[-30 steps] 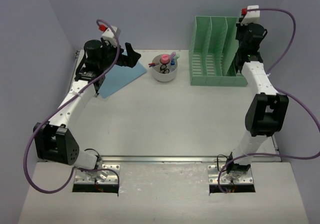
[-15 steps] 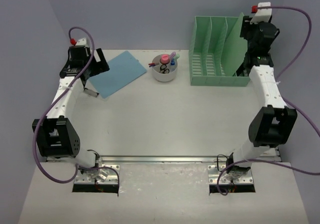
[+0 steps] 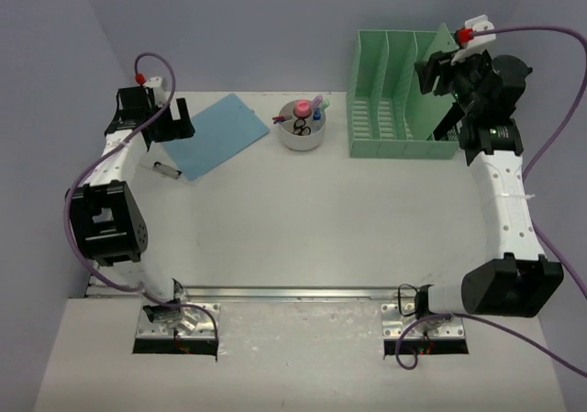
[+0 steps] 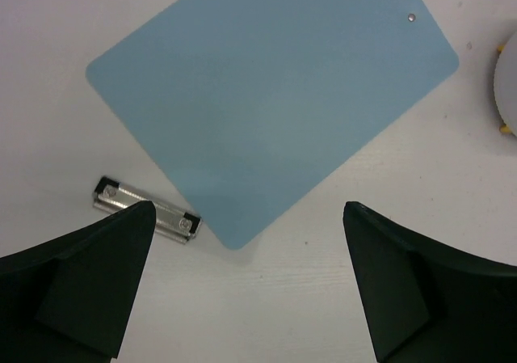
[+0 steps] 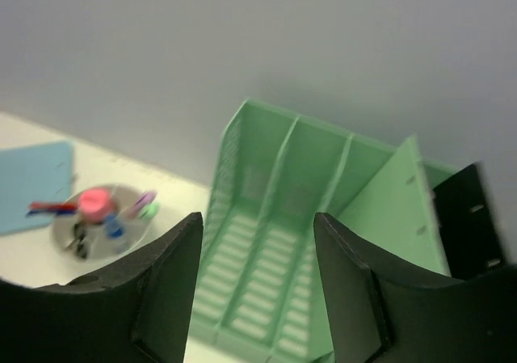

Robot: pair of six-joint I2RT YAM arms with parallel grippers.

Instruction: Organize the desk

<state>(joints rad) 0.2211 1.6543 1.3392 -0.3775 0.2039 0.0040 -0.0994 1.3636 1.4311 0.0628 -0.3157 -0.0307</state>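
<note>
The off-white desk [image 3: 303, 219] holds a light blue board [image 3: 220, 135] at the back left, with a loose metal clip [image 3: 165, 168] by its near corner. My left gripper [image 3: 174, 120] hovers open over the board's left edge. In the left wrist view, the blue board [image 4: 271, 96] and clip [image 4: 147, 209] lie beyond my open left gripper [image 4: 248, 217]. My right gripper [image 3: 431, 71] stands open and empty above the mint-green file rack [image 3: 394, 109]. A green board [image 3: 431, 86] leans in the rack's right slot. In the right wrist view, the rack [image 5: 275, 242] shows between the fingers of my right gripper [image 5: 257, 221].
A white bowl [image 3: 302, 128] with a pink cap, pens and small clips stands between the blue board and the rack. Pale lavender walls close in the desk at the back and sides. A metal rail [image 3: 293, 293] runs along the near edge.
My left arm drew back to the left, off the blue board. My right gripper opened, leaving the green board in the rack, and rose back from it.
</note>
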